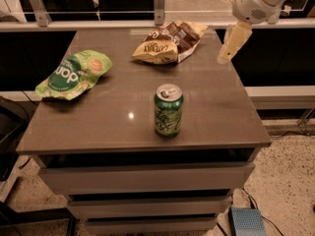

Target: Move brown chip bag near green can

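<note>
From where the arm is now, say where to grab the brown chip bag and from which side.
Probably best: grip the brown chip bag at its crinkled dark-brown right end, coming down from the right. It lies flat near the table's far edge, and the gripper hangs just right of it.

hand [227, 53] near brown chip bag [165, 44], green can [168, 112] upright

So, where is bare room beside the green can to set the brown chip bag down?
Bare table lies right of the green can up to the edge, left of it toward the green chip bag, and behind it up to the brown chip bag. The back is crowded: that bag, and the gripper by the back right corner.
</note>
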